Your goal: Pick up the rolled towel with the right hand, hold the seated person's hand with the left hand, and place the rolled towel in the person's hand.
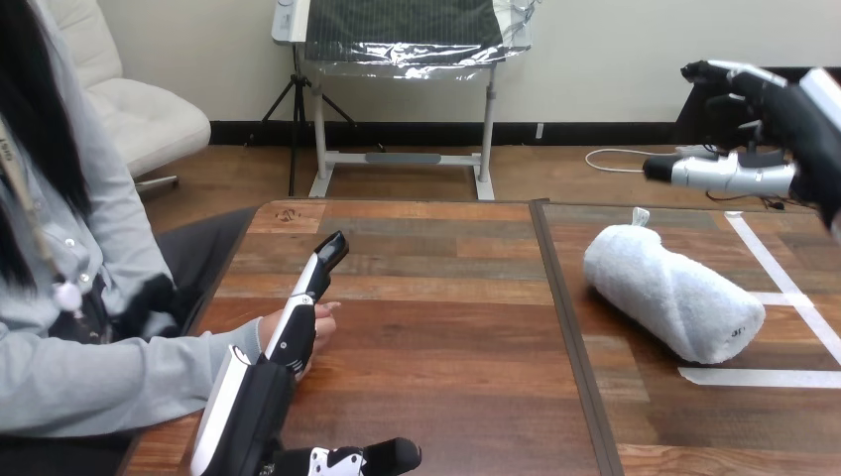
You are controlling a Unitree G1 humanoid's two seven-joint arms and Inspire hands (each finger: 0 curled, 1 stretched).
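The rolled white towel lies on the right half of the wooden table, inside white tape marks. My right hand hangs in the air above and to the right of the towel, well clear of it. Its fingers are loosely bent, its thumb is spread wide, and it holds nothing. My left hand reaches in from the bottom left. Its straight fingers lie over the person's hand, which rests on the table near the left edge. My thumb points away to the right and is not curled round the person's hand.
The person sits at the table's left side, with a grey sleeve along the edge. A dark seam divides the table into two halves. White tape strips mark the right half around the towel.
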